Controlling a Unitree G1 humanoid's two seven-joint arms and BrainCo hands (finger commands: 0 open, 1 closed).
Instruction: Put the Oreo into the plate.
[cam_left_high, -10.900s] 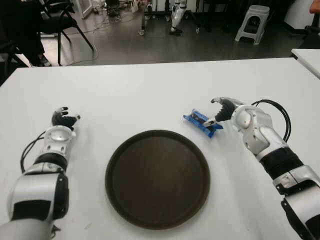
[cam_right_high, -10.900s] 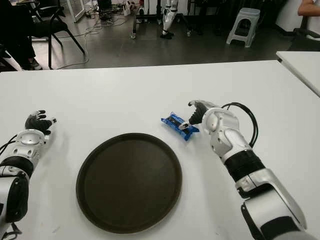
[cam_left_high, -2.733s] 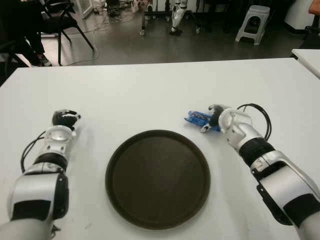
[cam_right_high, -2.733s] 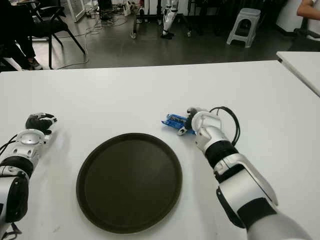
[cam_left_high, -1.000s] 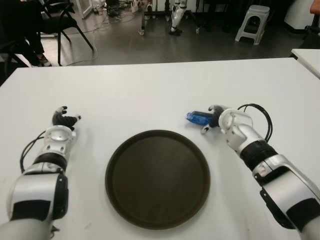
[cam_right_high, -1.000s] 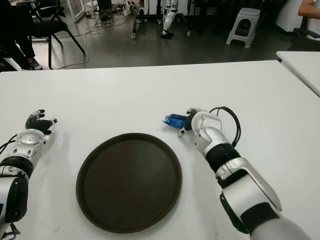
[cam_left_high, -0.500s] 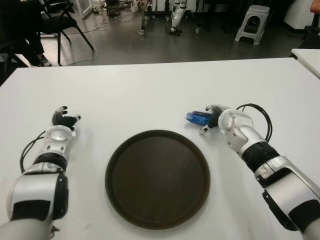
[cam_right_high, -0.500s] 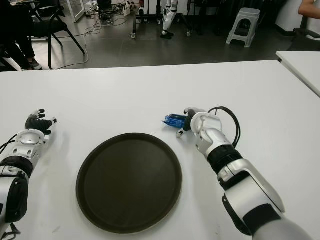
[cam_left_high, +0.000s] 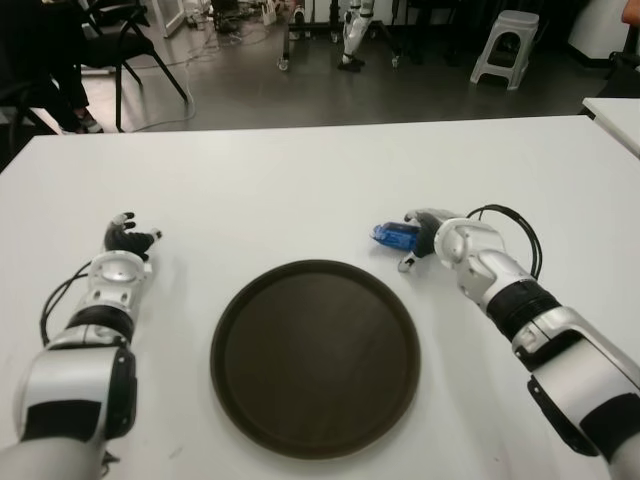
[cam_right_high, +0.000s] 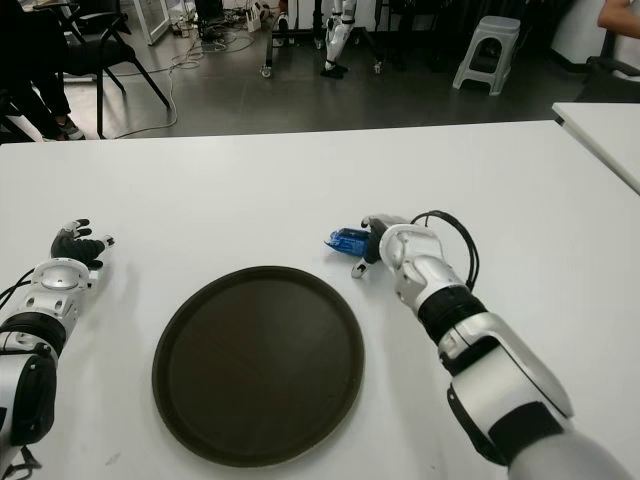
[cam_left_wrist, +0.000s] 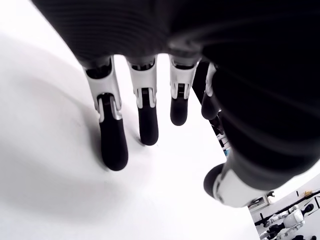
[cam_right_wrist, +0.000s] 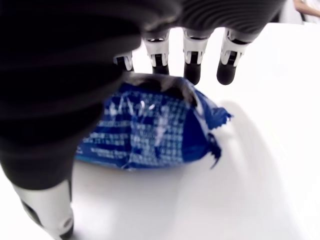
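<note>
Right hand (cam_left_high: 428, 236) is seen right of centre in the left eye view, open over the Oreo pack (cam_left_high: 396, 236). In the right wrist view the blue wrapper (cam_right_wrist: 150, 129) is covered from above by the fingers (cam_right_wrist: 192, 60), with the thumb (cam_right_wrist: 47, 210) down at the lower left of that frame. Pack is between fingers and thumb, which are not closed on it; whether it is lifted clear of the table cannot be told, as the contact line is hidden by the hand. One end of the pack is seen sticking out toward the centre of the eye view, past the fingertips.

A black cable (cam_left_high: 505, 222) is looped behind the right wrist.

The plate (cam_left_high: 315, 355), round and dark brown, is located in the lower centre of the eye views. The pack sits just beyond its upper-right rim, not over it, with a narrow strip of white table (cam_left_high: 300, 190) between.

Left hand (cam_left_high: 125, 240) is seen at the left edge of the eye view, well apart from the plate. In the left wrist view its fingers (cam_left_wrist: 112, 145) are extended and relaxed over bare table, nothing held.

Upper part of the eye views: grey floor with chairs (cam_left_high: 120, 40) upper left and a stool (cam_left_high: 505, 40) upper right.
</note>
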